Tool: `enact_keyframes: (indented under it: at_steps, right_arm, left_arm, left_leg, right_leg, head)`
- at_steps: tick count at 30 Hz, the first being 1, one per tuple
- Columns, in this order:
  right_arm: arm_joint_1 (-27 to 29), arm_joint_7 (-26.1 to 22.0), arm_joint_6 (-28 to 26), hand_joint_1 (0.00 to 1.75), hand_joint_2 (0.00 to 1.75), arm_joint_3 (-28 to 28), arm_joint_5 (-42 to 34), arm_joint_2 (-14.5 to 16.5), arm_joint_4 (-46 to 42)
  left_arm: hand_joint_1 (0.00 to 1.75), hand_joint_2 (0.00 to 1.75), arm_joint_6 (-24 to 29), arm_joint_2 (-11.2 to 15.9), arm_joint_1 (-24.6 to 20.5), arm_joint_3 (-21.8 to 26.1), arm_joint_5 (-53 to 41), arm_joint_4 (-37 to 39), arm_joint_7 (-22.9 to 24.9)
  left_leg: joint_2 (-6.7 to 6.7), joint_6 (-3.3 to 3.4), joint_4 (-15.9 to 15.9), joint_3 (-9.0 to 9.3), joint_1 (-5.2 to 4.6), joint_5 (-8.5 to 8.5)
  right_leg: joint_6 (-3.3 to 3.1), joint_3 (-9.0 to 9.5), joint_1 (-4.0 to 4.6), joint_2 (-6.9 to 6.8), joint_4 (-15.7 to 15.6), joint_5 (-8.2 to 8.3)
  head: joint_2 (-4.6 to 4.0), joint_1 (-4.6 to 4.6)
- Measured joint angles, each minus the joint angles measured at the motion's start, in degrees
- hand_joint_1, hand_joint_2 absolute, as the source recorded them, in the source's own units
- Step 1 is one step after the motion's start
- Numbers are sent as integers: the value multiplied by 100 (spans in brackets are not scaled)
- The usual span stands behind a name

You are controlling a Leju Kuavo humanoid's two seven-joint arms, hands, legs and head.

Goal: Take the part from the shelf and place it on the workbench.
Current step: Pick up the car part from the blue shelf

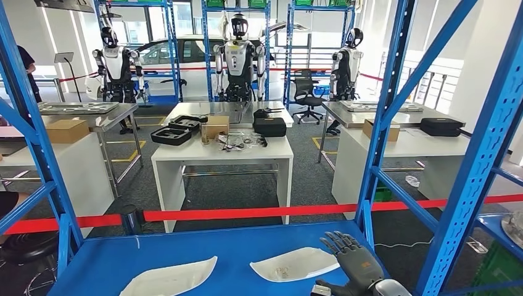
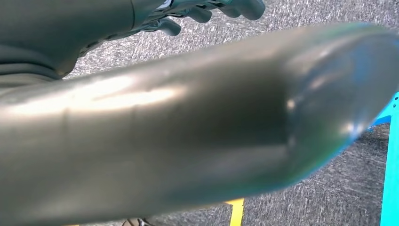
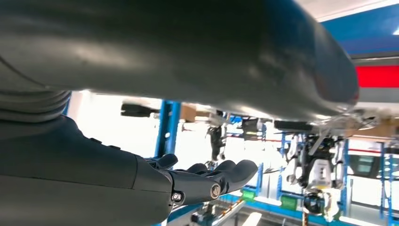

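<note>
On the blue shelf (image 1: pixel 92 265) our spread, empty right hand (image 1: pixel 356 259) nears a thin white part (image 1: pixel 295 264); probably light, stiff, slippery, so we'd grip its edge.

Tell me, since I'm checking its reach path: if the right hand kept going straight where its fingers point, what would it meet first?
Probably nothing on the shelf: the right hand points up and away, beside the right white part. Beyond lies open air, then the red tape; depth is uncertain.

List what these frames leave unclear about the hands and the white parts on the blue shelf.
- Left white part: near end cut off by the head view's edge.
- Marks on the right white part: too small.
- Left hand: its thumb hides the grip.
- Right hand: contact with the part unclear.
</note>
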Motion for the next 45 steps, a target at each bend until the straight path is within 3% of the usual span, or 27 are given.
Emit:
enact_keyframes:
  at_steps: [2,3,5,7,8,9,11,12,13,15,17,19,20,22,24,25,26,28,30,33,35,38,39,40,41,43,45]
  right_arm:
    - [-15,-42,7,0,175,6,-27,39,25]
    - [-33,-51,-2,0,175,10,-33,58,40]
    - [-94,-55,-24,0,175,27,-43,86,77]
    - [-129,-53,-32,0,175,46,-51,105,127]
    - [-126,-49,-32,0,175,54,-50,111,154]
    - [-117,-44,-31,0,175,61,-47,116,176]
    - [-111,-33,-31,0,175,75,-37,127,202]
    - [-111,-25,-34,0,131,82,-33,129,208]
    - [-115,-16,-37,0,87,89,-30,130,220]
    - [-112,4,-38,0,0,103,-23,131,244]
    - [-115,23,-39,0,0,114,-19,133,255]
    - [-136,36,-48,0,0,117,-24,141,255]
    - [-148,38,-50,0,0,117,-27,145,255]
    - [-152,43,-42,0,0,119,-38,146,257]
    - [-126,41,-26,0,0,122,-62,146,265]
    - [-115,38,-24,0,0,124,-78,146,269]
    - [-109,34,-28,0,0,127,-97,146,274]
    - [-108,34,-28,0,0,133,-153,146,295]
    - [-118,120,76,0,0,137,-284,149,354]
    - [-165,416,344,0,0,126,-591,178,497]
    - [-231,489,438,0,0,97,-776,202,612]
    - [-268,424,494,0,0,50,-965,206,807]
    - [-255,396,505,0,0,42,-999,206,859]
    - [-244,373,518,0,0,38,-1026,205,900]
    - [-244,353,535,0,0,35,-1052,206,934]
    - [-266,331,570,0,0,32,-1094,208,988]
    - [-283,331,598,0,0,32,-1119,214,1033]
  left_arm:
    - [0,0,3,-6,-1,5,7,0,-1]
    - [0,0,8,-13,-2,10,12,0,-2]
    - [0,0,28,-26,-7,17,21,0,2]
    - [0,0,49,-36,-9,22,23,1,17]
    - [0,0,55,-41,-5,24,23,2,28]
    - [0,0,57,-48,1,25,23,4,42]
    - [0,0,58,-65,8,28,24,9,67]
    - [0,0,58,-73,10,28,24,10,76]
    - [0,0,58,-80,5,29,25,11,81]
    - [0,0,59,-90,3,30,26,11,81]
    - [0,0,64,-99,12,34,27,10,79]
    - [0,0,69,-115,8,37,27,11,72]
    - [0,0,73,-120,-2,38,27,11,69]
    - [0,0,128,-131,-12,39,28,15,83]
    - [0,0,244,-131,-8,48,43,15,130]
    - [0,0,299,-130,-6,60,60,15,156]
    - [0,0,345,-129,-5,75,82,15,178]
    - [0,0,394,-126,-1,110,120,15,201]
    - [0,0,407,-125,-4,128,147,15,204]
    - [0,0,398,-131,-15,153,193,16,210]
    - [0,0,386,-135,-28,170,197,14,213]
    - [0,0,376,-128,-40,176,182,13,215]
    - [0,0,377,-129,-39,181,181,14,228]
    - [0,0,380,-131,-37,190,185,15,250]
    - [0,0,385,-134,-37,200,194,16,283]
    - [0,0,410,-134,-43,225,226,16,366]
    - [0,0,461,-129,-54,256,247,15,441]
  left_leg:
    - [-15,59,-42,42,14,-21]
    - [-25,88,-63,84,25,-31]
    - [-47,121,-77,164,38,-45]
    - [-89,128,-72,183,36,-63]
    - [-122,121,-68,191,37,-75]
    - [-161,108,-60,205,38,-92]
    - [-243,67,-39,258,45,-145]
    - [-283,39,-31,284,51,-179]
    - [-318,7,-21,303,58,-205]
    - [-373,-79,-8,313,78,-232]
    - [-395,-163,20,324,85,-238]
    - [-275,-229,231,246,75,-268]
    - [-179,-258,482,102,76,-322]
    - [-21,-308,1200,-365,86,-535]
    - [14,-312,1627,-761,97,-670]
    - [18,-297,1548,-818,97,-581]
    - [20,-277,1272,-776,97,-369]
    - [26,-226,470,-562,77,183]
    - [26,-179,40,-429,50,434]
    - [18,-108,-13,-374,47,420]
    - [21,-48,-75,-300,73,394]
    - [20,10,-92,-232,89,327]
    - [18,9,-83,-216,91,301]
    - [15,0,-69,-198,95,275]
    - [12,-16,-47,-180,103,247]
    - [4,-71,20,-162,111,186]
    - [-11,-143,69,-171,103,162]
  right_leg:
    - [43,11,-7,-4,56,24]
    - [56,-9,-10,-6,146,3]
    - [62,-227,-14,-7,570,-217]
    - [68,-680,-18,-5,1330,-531]
    - [71,-890,-21,-5,1617,-605]
    - [74,-1017,-24,-5,1721,-568]
    - [63,-928,-32,9,1259,-155]
    - [49,-782,-40,63,865,78]
    - [30,-658,-37,128,515,196]
    - [-36,-530,-13,232,183,225]
    - [-127,-460,2,212,146,222]
    - [-223,-325,-11,168,115,209]
    - [-265,-254,-14,145,104,181]
    - [-321,-153,-2,101,97,105]
    - [-333,-57,5,82,99,27]
    - [-327,1,6,79,100,-19]
    - [-317,67,6,79,100,-70]
    - [-281,176,12,75,106,-182]
    - [-216,213,24,76,110,-273]
    - [-116,250,25,73,78,-358]
    - [-61,134,19,50,348,-519]
    - [9,-559,1,31,1470,-881]
    - [27,-766,-9,29,1703,-869]
    - [40,-872,-19,26,1722,-745]
    - [53,-859,-31,21,1506,-513]
    - [64,-624,-46,8,757,-40]
    - [1,-467,-37,15,336,144]
  head:
    - [0,2]
    - [0,3]
    - [0,5]
    - [0,8]
    - [0,8]
    - [0,10]
    - [0,14]
    - [0,15]
    - [0,14]
    - [1,11]
    - [1,8]
    - [1,-1]
    - [1,-8]
    - [1,-22]
    - [1,-25]
    - [1,-25]
    - [1,-25]
    - [0,-25]
    - [1,-24]
    - [2,-24]
    - [1,-18]
    - [1,-4]
    - [1,-3]
    - [1,1]
    - [2,2]
    - [2,8]
    - [1,9]
